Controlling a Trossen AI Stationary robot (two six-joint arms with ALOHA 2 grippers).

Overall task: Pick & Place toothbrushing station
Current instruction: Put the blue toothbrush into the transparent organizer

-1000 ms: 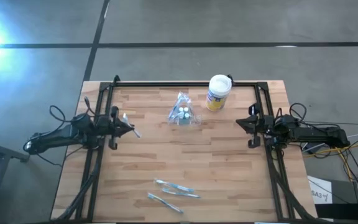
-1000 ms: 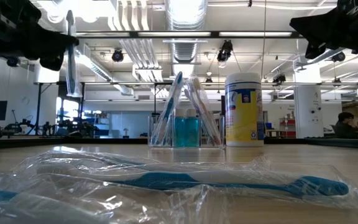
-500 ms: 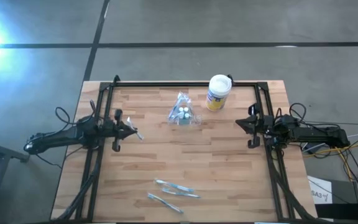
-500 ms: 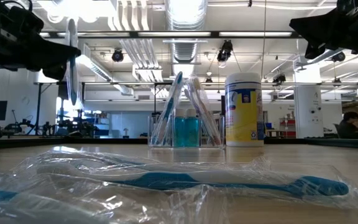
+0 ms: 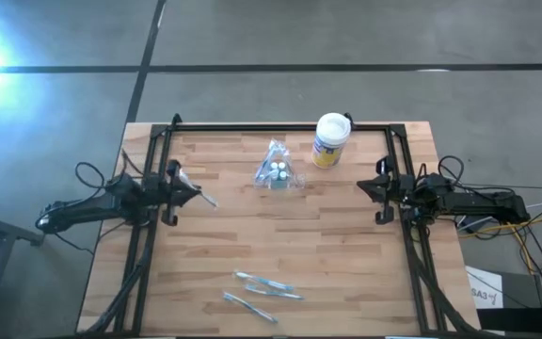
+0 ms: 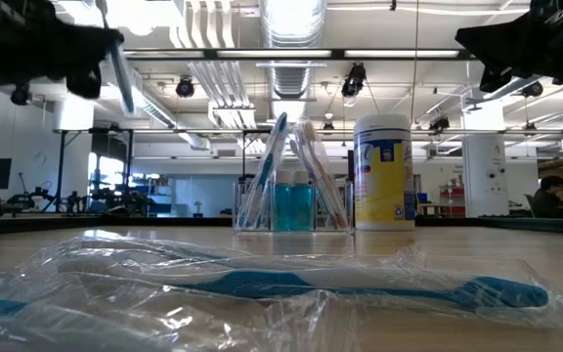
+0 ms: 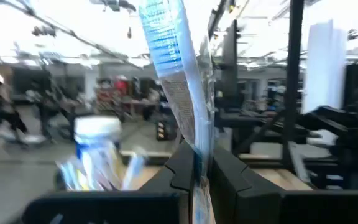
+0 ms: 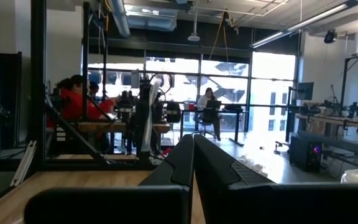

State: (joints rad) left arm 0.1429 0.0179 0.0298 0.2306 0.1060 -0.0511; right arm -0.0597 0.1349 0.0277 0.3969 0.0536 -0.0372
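1. The table [image 5: 346, 245] shows pale wood in long plank stripes, framed by a black rail [image 5: 280, 126].
2. The toothbrushing station [image 6: 294, 186] is see-through plastic, teal-blue liquid bottles inside, blue and white brushes leaning in it.
3. The canister [image 6: 383, 172] is white-lidded with a yellow label carrying a blue patch.
4. The wrapped toothbrush [image 6: 301, 282] lying in front has a blue-and-white handle under glinting clear film.
5. The left gripper [image 7: 196, 169] is dark, clamping a clear-wrapped brush [image 7: 173, 68] with blue bristles.
6. The right gripper [image 8: 193, 155] is black.
7. The floor [image 5: 346, 38] is grey with dark lines.
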